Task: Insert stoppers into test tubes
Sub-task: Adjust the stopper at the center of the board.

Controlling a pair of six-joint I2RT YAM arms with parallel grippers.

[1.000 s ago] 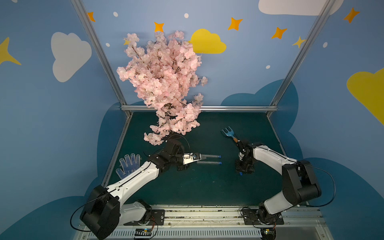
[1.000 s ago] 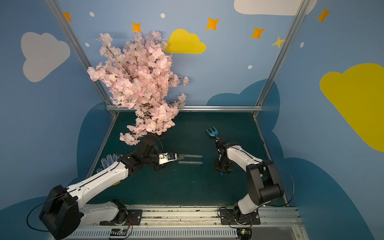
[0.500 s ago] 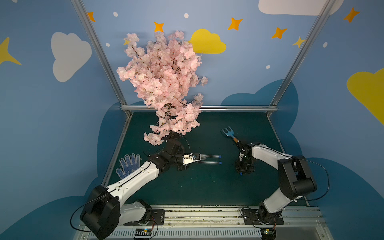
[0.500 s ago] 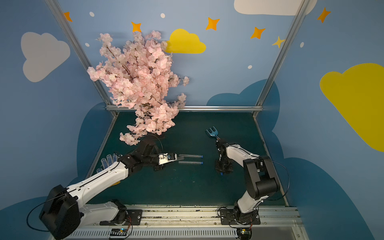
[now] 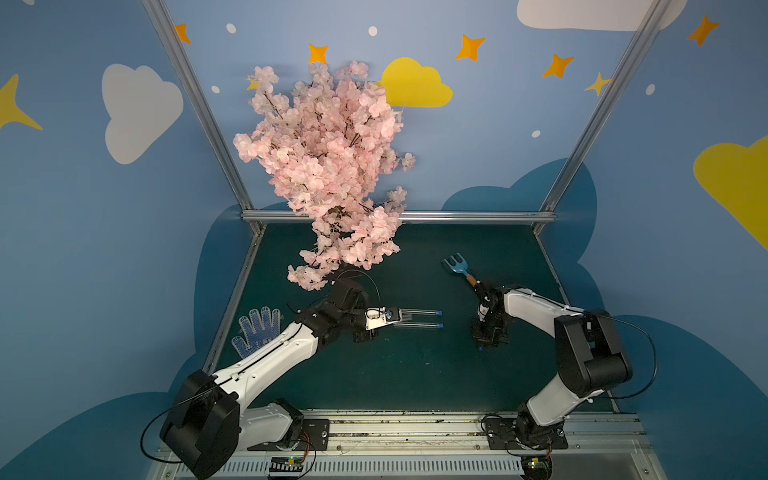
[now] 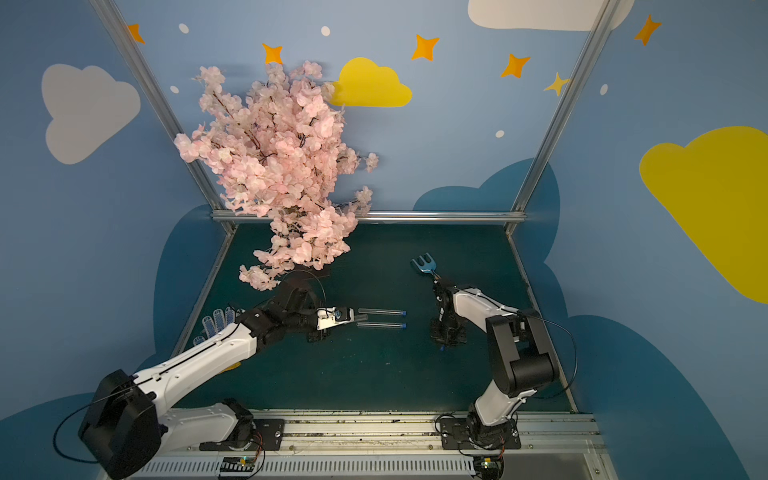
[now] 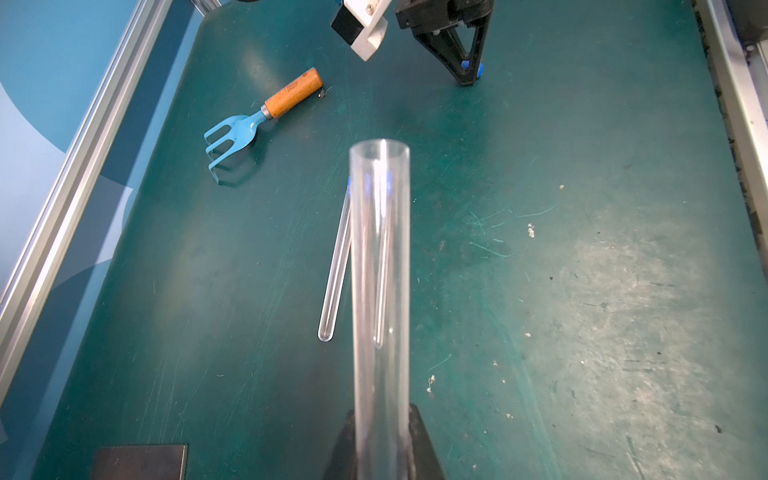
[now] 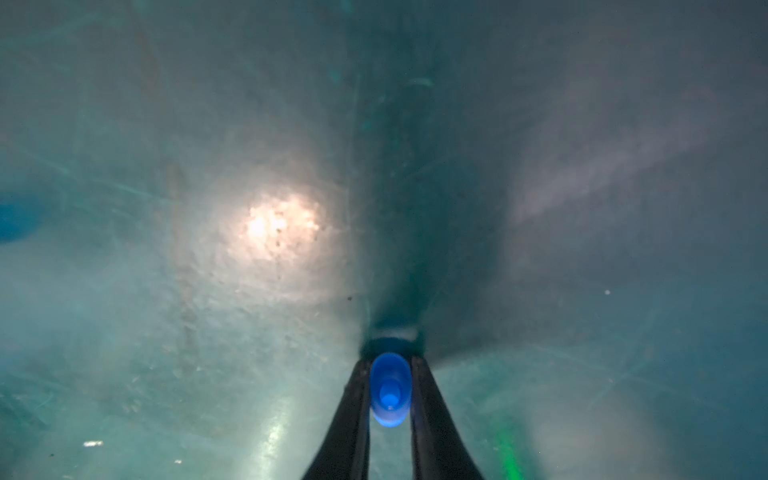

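My left gripper (image 7: pixel 380 411) is shut on a clear test tube (image 7: pixel 365 291) and holds it level above the mat, open mouth pointing towards the right arm. Two more test tubes (image 5: pixel 417 311) (image 5: pixel 415 326) lie side by side on the mat under it. Each has a blue stopper (image 7: pixel 349 185) in its far end. My right gripper (image 8: pixel 390 365) points straight down at the mat (image 5: pixel 415 374), shut on a small blue stopper (image 8: pixel 390 388) between its fingertips. In both top views it stands to the right of the tubes (image 5: pixel 482 345) (image 6: pixel 443 345).
A blue garden fork (image 5: pixel 457 268) with an orange handle lies behind the right arm. A dotted white glove (image 5: pixel 257 330) lies at the mat's left edge. A pink blossom branch (image 5: pixel 332 174) overhangs the back left. Metal rails (image 5: pixel 399 216) border the mat.
The right gripper's jaws have closed onto the blue stopper at the mat, and the right arm's elbow has shifted slightly. The left arm and its tube have stayed still.
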